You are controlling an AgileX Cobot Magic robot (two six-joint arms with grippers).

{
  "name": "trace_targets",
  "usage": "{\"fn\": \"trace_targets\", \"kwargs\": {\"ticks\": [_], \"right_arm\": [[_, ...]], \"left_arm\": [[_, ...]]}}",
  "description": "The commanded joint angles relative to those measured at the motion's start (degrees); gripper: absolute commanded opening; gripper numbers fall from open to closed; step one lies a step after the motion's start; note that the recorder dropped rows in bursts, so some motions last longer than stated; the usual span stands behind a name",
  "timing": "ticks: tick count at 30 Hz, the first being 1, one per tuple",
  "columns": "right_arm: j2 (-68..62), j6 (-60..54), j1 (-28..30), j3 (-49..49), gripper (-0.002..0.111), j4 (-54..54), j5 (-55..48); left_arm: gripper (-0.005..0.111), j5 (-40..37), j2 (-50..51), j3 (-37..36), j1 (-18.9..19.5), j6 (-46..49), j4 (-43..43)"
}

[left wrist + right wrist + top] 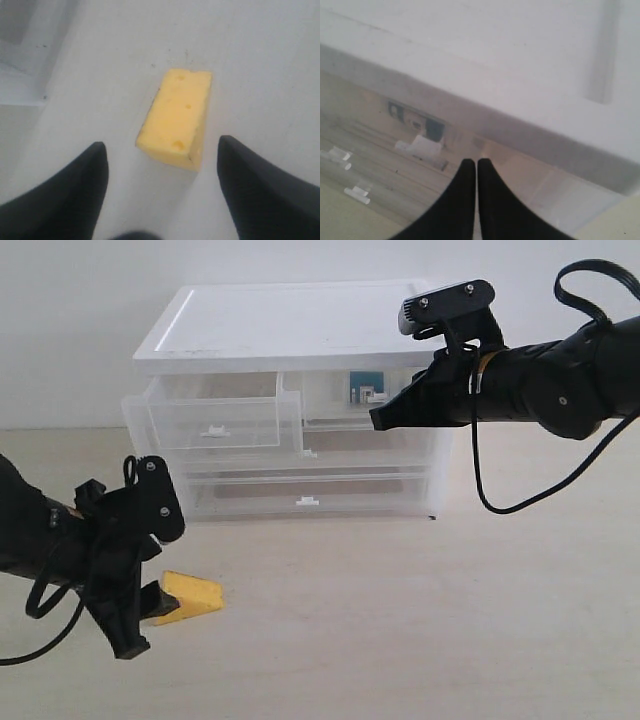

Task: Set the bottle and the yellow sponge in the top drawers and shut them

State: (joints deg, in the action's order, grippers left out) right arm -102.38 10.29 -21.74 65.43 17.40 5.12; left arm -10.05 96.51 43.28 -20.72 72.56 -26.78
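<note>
The yellow sponge (190, 597) lies on the table in front of the cabinet's left side. My left gripper (145, 620) hangs open just beside it. In the left wrist view the yellow sponge (177, 117) sits just ahead of the left gripper (162, 144), between the lines of the two spread fingers and untouched. The top left drawer (210, 415) is pulled out and shows nothing inside. The bottle (365, 390) lies inside the top right drawer (330, 390), and the bottle's label (432, 129) shows through the translucent front. My right gripper (378, 420) is shut and empty, tips at that drawer's front (477, 162).
The white cabinet (290, 320) stands at the back of the table against a pale wall. Two full-width drawers (307, 502) below are shut. The right arm's black cable (480, 490) hangs down beside the cabinet.
</note>
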Motion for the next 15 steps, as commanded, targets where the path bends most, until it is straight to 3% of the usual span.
{"fn": "trace_targets", "kwargs": {"ticks": [1,15], "right_arm": [[-0.2,0.1,0.6,0.8,0.0,-0.3,1.5],[-0.2,0.1,0.6,0.8,0.0,-0.3,1.5]], "left_arm": [[0.059,-0.1,1.3,0.3,0.0,0.0,-0.9],[0.059,0.2,1.3,0.3,0.0,0.0,-2.6]]}}
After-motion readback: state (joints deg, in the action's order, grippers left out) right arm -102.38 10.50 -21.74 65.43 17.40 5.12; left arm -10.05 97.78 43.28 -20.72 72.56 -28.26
